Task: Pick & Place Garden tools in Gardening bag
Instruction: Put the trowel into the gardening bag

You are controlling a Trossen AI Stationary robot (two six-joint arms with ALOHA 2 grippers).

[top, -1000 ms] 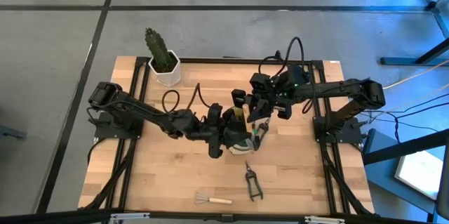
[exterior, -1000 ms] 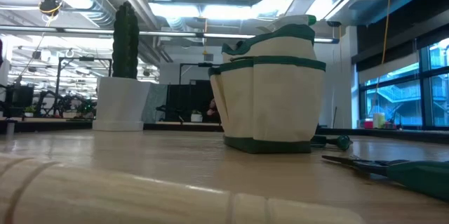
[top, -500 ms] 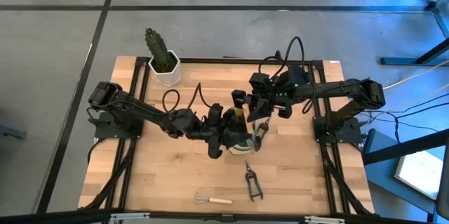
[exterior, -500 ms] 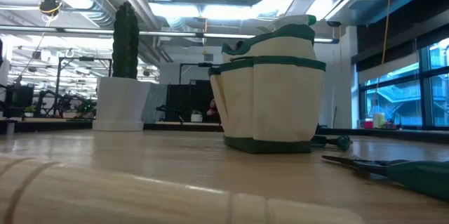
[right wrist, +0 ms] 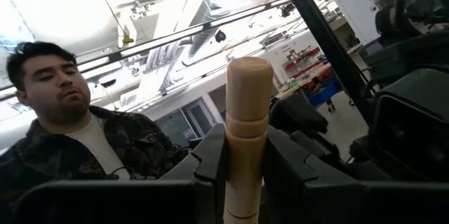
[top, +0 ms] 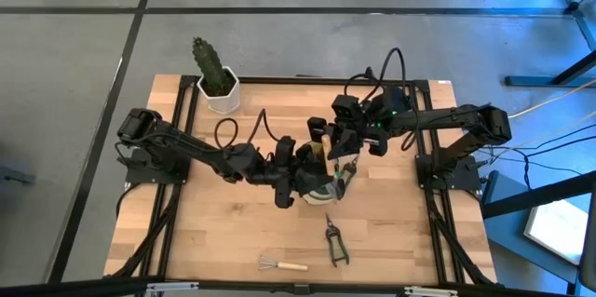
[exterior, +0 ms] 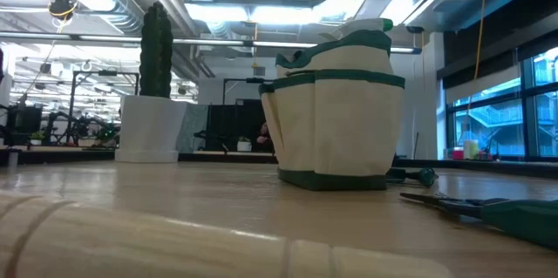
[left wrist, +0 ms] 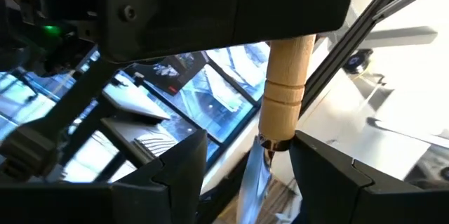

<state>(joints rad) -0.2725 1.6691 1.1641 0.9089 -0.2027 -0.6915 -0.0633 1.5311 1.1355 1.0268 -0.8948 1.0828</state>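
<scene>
Over the gardening bag [top: 321,188], right [right wrist: 244,175] claw clamped on one wooden-handled trowel [right wrist: 248,112], left part open around it.

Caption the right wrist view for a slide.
Right tool shut on a wooden handle standing upright between its fingers, with a person in the room behind.
</scene>
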